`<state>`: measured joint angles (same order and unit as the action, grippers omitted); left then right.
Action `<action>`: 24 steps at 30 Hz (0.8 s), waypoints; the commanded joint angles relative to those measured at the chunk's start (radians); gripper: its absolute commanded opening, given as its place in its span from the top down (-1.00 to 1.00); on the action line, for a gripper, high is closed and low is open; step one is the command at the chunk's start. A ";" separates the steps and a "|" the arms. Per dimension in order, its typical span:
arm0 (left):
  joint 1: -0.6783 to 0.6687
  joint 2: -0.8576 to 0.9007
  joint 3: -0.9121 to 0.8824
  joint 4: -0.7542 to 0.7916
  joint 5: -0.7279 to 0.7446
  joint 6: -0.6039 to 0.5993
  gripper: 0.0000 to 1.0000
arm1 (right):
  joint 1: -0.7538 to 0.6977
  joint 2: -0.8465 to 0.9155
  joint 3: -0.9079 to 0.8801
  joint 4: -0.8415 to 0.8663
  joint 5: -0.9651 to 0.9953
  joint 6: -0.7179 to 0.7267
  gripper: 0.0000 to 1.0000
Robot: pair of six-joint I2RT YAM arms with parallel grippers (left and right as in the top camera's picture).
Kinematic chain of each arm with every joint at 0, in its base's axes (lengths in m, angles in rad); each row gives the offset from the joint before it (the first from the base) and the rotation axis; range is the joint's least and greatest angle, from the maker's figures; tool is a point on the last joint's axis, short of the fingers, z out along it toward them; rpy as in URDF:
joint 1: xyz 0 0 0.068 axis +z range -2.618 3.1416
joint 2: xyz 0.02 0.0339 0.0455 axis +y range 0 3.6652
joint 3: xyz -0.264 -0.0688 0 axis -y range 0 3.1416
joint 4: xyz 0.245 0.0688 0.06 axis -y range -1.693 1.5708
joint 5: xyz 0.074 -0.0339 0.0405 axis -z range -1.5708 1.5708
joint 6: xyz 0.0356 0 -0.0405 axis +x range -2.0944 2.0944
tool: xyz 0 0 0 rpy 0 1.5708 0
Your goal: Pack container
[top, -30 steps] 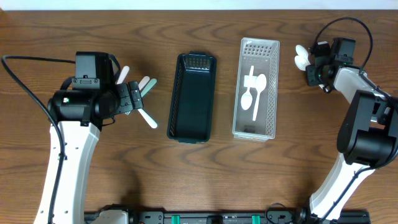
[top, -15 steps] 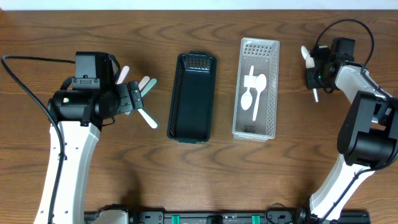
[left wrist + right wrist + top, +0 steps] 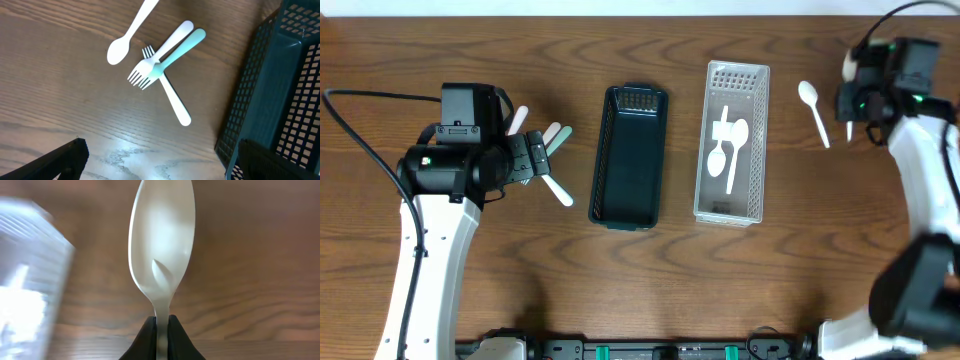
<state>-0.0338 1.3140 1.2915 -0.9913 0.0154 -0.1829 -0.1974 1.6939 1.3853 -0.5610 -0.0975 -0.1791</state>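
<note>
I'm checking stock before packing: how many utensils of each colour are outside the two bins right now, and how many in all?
White: 5 (left spoon, fork, crossing fork, loose right spoon, held spoon in the right claw)
Mint green: 1 (mint-handled piece)
Total: 6
</note>
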 commanded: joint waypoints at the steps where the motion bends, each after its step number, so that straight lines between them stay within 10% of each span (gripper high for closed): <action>1: 0.005 0.001 0.022 -0.004 -0.016 0.006 -0.96 | 0.057 -0.074 0.003 -0.040 -0.060 0.119 0.97; 10: 0.005 0.001 0.022 -0.004 -0.016 0.006 -0.96 | 0.282 -0.034 -0.074 -0.193 -0.026 0.564 0.97; 16: 0.005 0.001 0.022 -0.004 -0.016 0.006 -0.96 | 0.417 0.057 -0.129 -0.153 -0.001 0.601 0.96; 20: 0.005 0.001 0.022 -0.004 -0.016 0.006 -0.96 | 0.436 0.070 -0.128 -0.100 0.070 0.588 -0.07; 24: 0.005 0.001 0.022 -0.004 -0.016 0.006 -0.96 | 0.399 0.044 -0.089 -0.026 0.074 0.492 -0.16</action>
<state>-0.0338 1.3140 1.2915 -0.9913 0.0154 -0.1829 0.2325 1.7695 1.2552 -0.6144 -0.0673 0.3714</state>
